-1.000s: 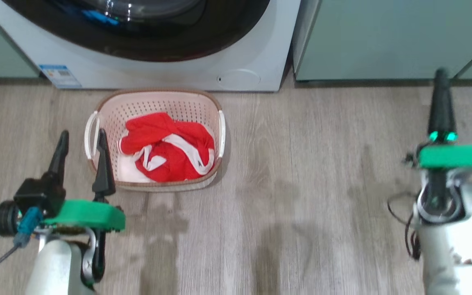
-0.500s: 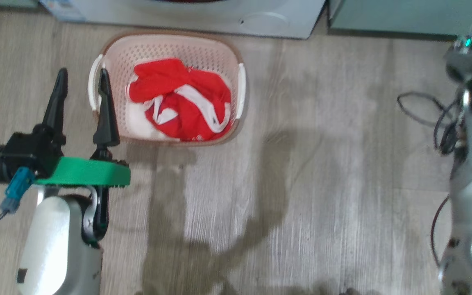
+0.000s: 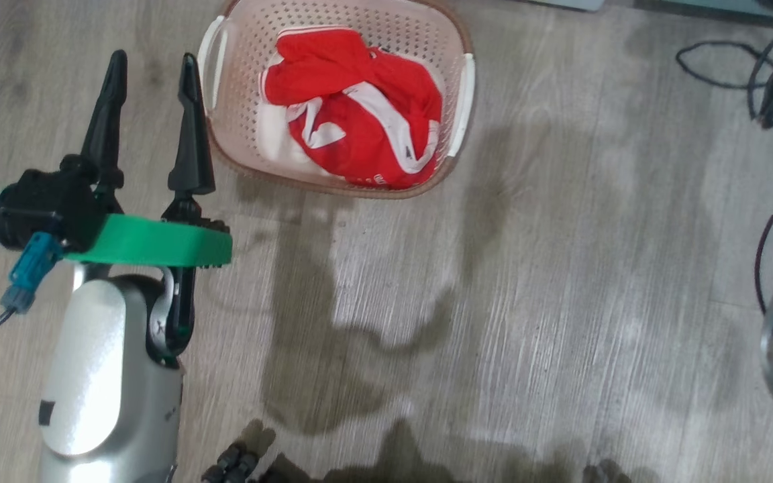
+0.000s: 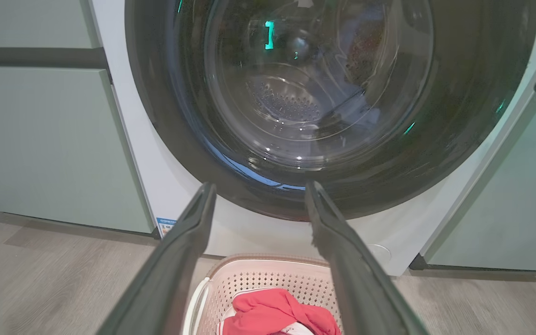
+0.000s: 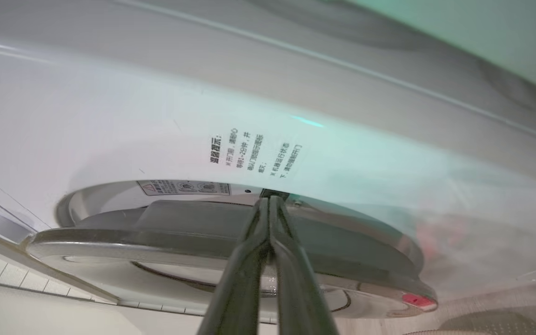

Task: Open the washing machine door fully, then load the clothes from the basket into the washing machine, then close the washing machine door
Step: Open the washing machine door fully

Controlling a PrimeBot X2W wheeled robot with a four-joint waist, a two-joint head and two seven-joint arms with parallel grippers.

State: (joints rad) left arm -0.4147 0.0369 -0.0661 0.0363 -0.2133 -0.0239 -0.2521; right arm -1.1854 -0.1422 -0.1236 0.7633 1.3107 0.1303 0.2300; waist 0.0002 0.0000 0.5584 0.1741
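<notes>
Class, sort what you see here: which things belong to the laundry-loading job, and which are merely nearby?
Belong: washing machine, washing machine door, basket, clothes.

Merely nearby: pale green cabinets, wooden floor, loose black cable.

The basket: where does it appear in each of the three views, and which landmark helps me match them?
Head view: the basket is at the top centre, on the floor, right of the open left end effector.
Left wrist view: the basket is at the bottom centre, before the washing machine.
Right wrist view: I cannot tell; a perforated patch in the bottom right corner may be it.
Shared landmark: the clothes inside it.
</notes>
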